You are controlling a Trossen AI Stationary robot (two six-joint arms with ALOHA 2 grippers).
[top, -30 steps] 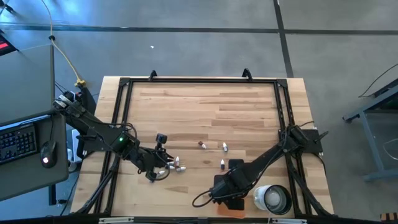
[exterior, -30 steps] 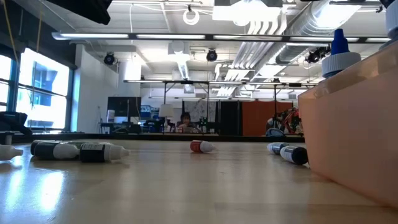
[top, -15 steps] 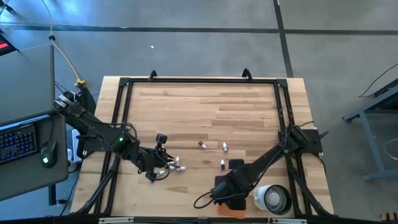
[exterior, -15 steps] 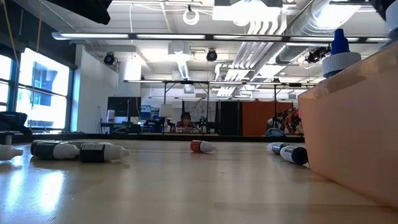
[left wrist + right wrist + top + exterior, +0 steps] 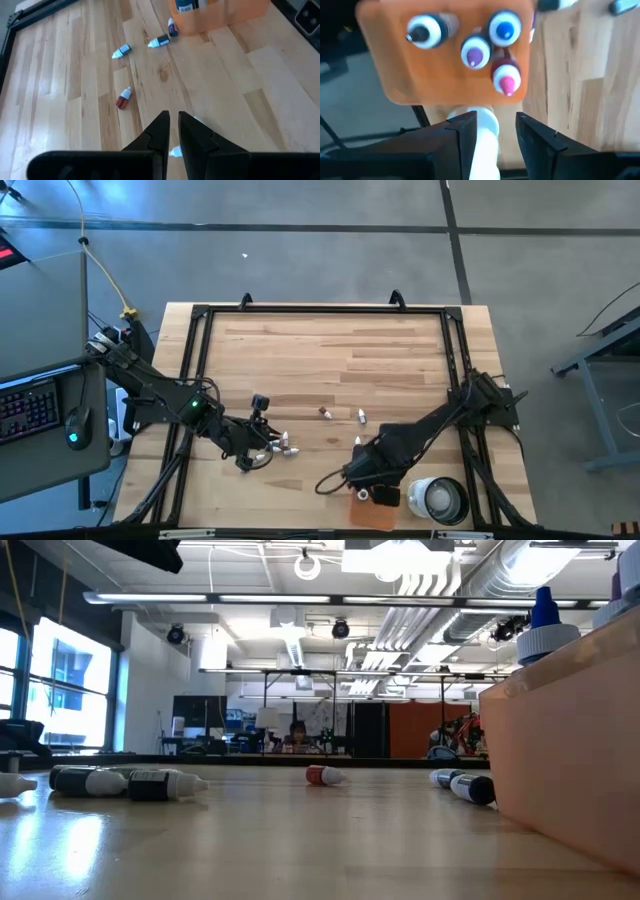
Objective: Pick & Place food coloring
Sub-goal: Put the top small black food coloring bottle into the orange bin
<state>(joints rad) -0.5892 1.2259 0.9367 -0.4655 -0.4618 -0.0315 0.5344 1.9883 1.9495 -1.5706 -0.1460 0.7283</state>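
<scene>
R arm is reaching in from the right edge, elbow bent, w/ the right gripper (image 5: 372, 485) hanging over the orange tray (image 5: 372, 513) at the near edge of the table (image 5: 330, 350); fingers (image 5: 465, 131) standing apart, nothing clamped between them, a white cup rim (image 5: 482, 125) showing in the gap below. Tray is translucent orange plastic, flat-walled, w/ four bottles standing upright in it: black-tip (image 5: 422, 31), purple-tip (image 5: 476, 52), blue-tip (image 5: 504, 29), pink-tip (image 5: 506, 79). L arm is stretching in from the left, low over the wood, w/ the left gripper (image 5: 172, 131) narrow, fingers nearly touching, pointed at a pale bottle (image 5: 176, 151) lying just under the tips; can't tell if it's pinched. More food coloring bottles (image 5: 284, 445) lying loose mid-table: a red one (image 5: 123, 98), white-capped one (image 5: 121, 51), dark one (image 5: 159, 41). Labels too small to read. Table is pale wood planks, black frame. Big white round cup (image 5: 437, 498) sitting right of the tray.
</scene>
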